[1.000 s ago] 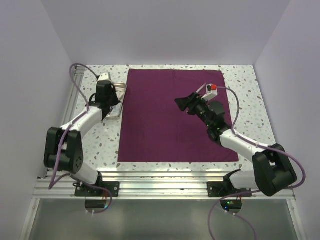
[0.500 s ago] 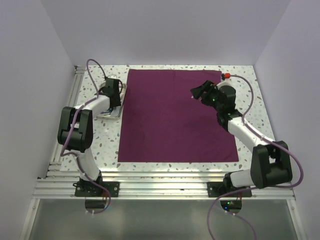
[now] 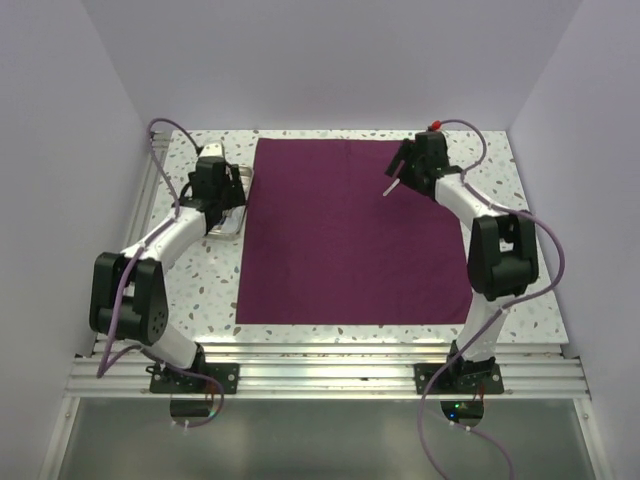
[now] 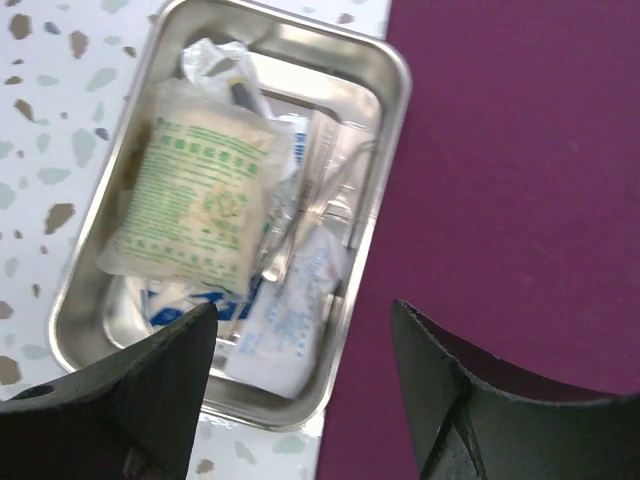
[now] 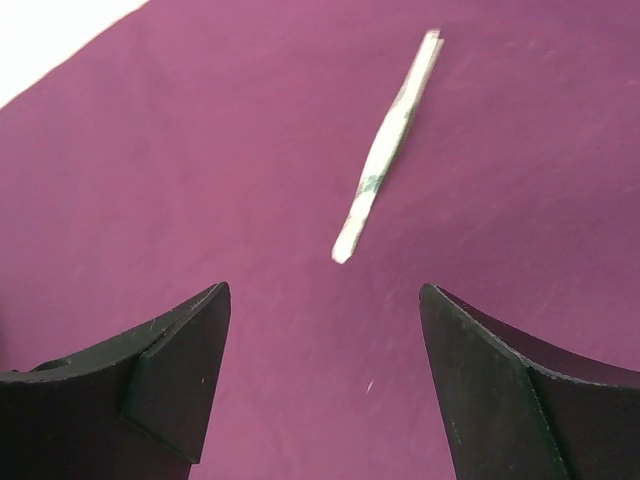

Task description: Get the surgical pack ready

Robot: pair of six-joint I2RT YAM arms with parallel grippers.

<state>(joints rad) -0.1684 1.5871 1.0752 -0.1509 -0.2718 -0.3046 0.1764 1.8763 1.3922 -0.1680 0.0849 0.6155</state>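
Note:
The surgical pack's deep purple cloth (image 3: 350, 235) lies spread flat as a large square. Off its left edge sits the small steel tray (image 4: 396, 90), uncovered. It holds a big clear packet (image 4: 200, 195) and several white sachets. My left gripper (image 4: 300, 310) hovers open over the tray's near corner with nothing between its fingers; from above it shows over the tray (image 3: 224, 205). My right gripper (image 5: 322, 288) is open above the cloth's far right part (image 3: 402, 168). A thin white strip packet (image 5: 388, 145) lies loose beyond its fingertips, over the cloth (image 5: 180, 150).
The table is white speckled (image 3: 520, 260), with walls close on three sides. An aluminium rail (image 3: 330, 350) runs along the near edge, where both arm bases stand. The tray sits tight against the cloth's left border (image 4: 385, 250).
My left gripper has opened over the tray. The right arm swung from the cloth's middle right toward its far right corner, and the white strip now shows loose beyond its open fingers.

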